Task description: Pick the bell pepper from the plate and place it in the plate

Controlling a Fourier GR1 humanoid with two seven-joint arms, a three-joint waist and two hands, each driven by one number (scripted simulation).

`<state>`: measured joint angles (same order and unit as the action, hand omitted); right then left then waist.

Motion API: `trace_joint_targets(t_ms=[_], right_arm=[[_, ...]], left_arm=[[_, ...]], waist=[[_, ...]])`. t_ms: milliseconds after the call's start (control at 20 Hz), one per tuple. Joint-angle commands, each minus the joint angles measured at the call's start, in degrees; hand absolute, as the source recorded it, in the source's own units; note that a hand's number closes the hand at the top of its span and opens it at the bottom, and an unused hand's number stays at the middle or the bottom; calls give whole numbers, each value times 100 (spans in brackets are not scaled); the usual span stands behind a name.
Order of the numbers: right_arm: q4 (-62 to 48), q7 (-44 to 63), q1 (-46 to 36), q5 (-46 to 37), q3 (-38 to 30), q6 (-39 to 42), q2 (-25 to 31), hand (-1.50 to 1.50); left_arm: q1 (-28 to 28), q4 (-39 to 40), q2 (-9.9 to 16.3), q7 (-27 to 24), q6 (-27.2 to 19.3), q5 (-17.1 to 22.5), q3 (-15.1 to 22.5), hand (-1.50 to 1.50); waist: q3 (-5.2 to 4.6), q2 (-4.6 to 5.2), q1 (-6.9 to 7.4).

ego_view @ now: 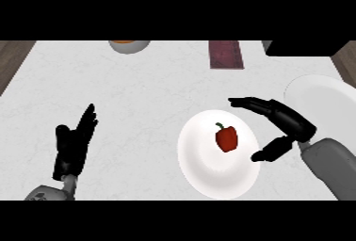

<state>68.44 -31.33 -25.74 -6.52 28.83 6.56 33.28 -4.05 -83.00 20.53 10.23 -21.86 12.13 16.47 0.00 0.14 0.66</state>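
Red bell pepper (226,138) lies on the near white plate (208,174), right hand (288,121) just beside plate's right rim with fingers and thumb spread wide and empty, second plate (327,96) far right, left hand (73,143) resting open at lower left.

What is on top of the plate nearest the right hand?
A red bell pepper lies on the white plate, green stem up-view. The right hand hangs open beside it, not touching. The plate surface beneath the pepper is hidden.
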Motion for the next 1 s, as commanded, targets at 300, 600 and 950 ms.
trace_joint_targets(t_ms=[300,600,950], right_arm=[[54,1789,-1104,-1167,661,1173,213,-150],[510,2334,-884,-1485,733,1918,11,-150],[-728,1725,-878,-2510,549,1687,-757,-150]], left_arm=[[264,-182,-216,4,-118,-226,133,0],[-38,318,-340,-70,37,-242,-204,0],[206,-212,-376,230,139,-537,-210,0]], waist=[[-5,-17,49],[-3,-20,-75],[2,-10,-15]])
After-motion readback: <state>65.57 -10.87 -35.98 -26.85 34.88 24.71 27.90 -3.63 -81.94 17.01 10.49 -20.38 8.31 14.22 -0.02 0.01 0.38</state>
